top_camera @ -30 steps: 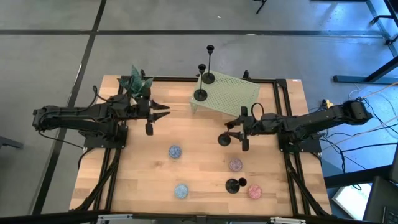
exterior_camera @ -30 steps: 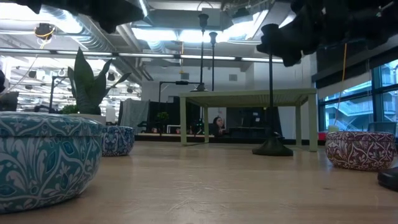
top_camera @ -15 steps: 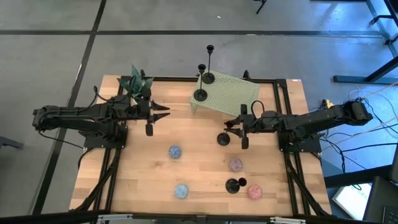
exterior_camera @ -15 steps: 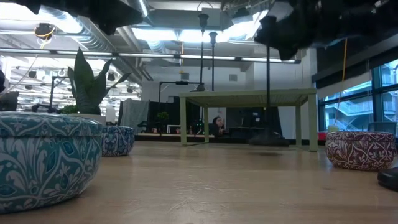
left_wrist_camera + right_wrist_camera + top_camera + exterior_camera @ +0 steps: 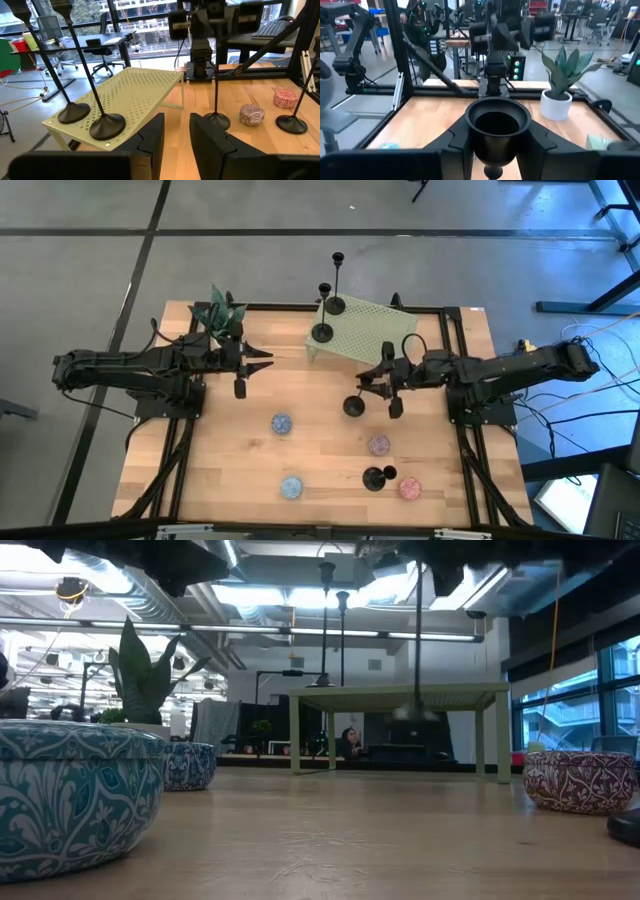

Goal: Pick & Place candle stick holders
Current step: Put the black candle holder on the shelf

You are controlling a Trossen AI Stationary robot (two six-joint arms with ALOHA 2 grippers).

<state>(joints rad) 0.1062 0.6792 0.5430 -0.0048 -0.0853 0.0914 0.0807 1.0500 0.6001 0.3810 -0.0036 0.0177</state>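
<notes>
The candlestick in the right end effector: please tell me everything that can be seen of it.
This candlestick is slim, black and looks like metal: a round flat base, a thin straight stem and a small open cup on top. The right end effector is shut on it near the cup. It hangs upright, lifted off the wooden table, in front of the green perforated stand. Nothing else touches it.
</notes>
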